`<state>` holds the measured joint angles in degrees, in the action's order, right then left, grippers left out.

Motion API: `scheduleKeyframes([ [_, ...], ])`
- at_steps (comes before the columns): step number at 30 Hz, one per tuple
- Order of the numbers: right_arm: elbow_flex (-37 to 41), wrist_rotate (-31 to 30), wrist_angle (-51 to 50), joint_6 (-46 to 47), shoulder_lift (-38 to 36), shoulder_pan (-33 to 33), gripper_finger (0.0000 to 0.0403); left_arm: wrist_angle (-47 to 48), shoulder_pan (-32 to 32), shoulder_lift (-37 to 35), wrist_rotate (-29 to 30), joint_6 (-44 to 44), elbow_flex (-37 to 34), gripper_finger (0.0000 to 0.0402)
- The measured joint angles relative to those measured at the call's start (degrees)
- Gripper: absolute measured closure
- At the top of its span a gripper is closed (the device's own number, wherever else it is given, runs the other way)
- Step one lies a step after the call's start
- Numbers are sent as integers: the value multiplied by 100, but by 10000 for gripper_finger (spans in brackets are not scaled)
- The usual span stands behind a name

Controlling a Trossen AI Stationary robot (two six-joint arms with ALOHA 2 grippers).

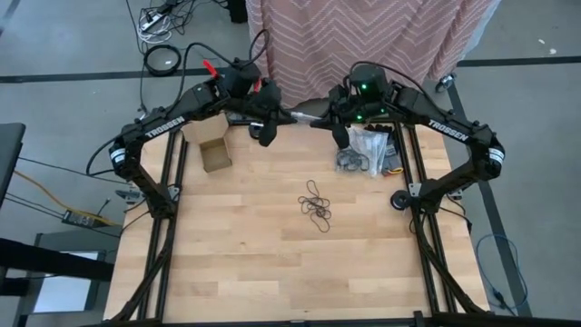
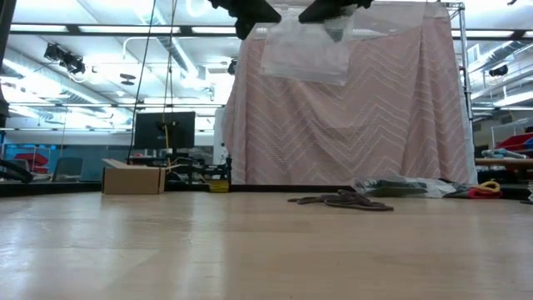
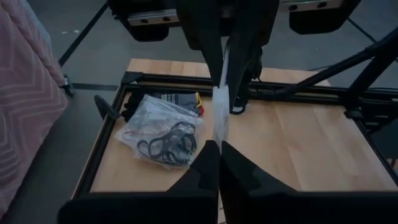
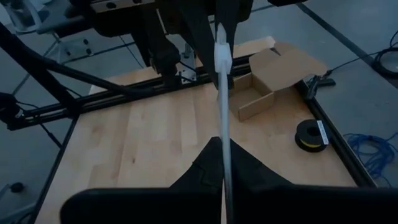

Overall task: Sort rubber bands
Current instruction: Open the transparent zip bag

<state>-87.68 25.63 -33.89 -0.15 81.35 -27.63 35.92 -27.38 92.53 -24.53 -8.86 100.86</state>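
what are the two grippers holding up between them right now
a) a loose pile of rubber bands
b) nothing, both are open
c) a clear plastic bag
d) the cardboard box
c: the left gripper and the right gripper are both shut on the edges of a clear plastic bag, which hangs in the air above the table.

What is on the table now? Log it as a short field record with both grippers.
left gripper: shut on clear plastic bag, raised at the far edge
right gripper: shut on the same bag, opposite side
loose rubber bands: dark tangle at table centre
bagged bands: clear bags at far right
cardboard box: open, far left
table: light wood
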Motion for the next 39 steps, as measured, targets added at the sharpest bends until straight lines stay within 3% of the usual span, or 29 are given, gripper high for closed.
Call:
scheduleKeyframes([
  [5,0,-1,11,-331,-1,-7,394,88,-2,0,-78,-83,0,399],
  [18,0,2,163,-403,5,-7,290,300,46,153,-225,-269,-4,401],
  [39,2,-54,-27,-392,12,65,291,-185,313,479,-452,-76,-7,401],
])
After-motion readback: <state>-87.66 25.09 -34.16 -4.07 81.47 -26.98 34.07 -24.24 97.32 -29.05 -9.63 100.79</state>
